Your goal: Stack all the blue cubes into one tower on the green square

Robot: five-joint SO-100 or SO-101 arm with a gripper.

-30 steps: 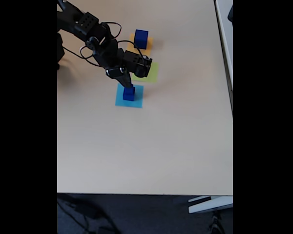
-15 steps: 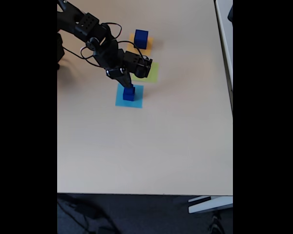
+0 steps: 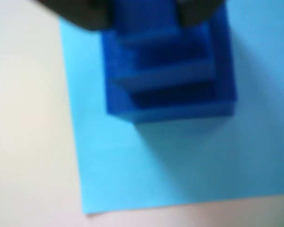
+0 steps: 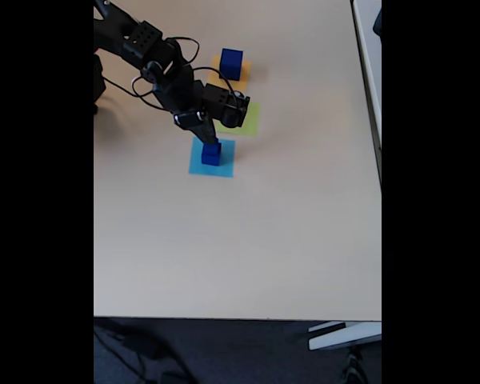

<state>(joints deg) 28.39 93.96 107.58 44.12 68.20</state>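
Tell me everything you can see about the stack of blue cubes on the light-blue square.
The stack is dark blue, matte and solid-looking, with stepped tiers narrowing upward in the blurred wrist view. It stands upright on the light-blue square, toward its upper part in the fixed view. Dark fingers flank its top tier; contact is unclear.

Setting reads as an office or lab room. Evidence in the fixed view: a large plain beige table (image 4: 248, 240) with a clean laminate-type top and straight edges, standing on dark grey carpet (image 4: 248, 352) seen past its near edge. A second pale tabletop (image 4: 370, 48) butts up along the right edge (narrow gap between the two). Dark cables (image 4: 136, 346) lie on the carpet beyond the near left corner. Lighting is even.
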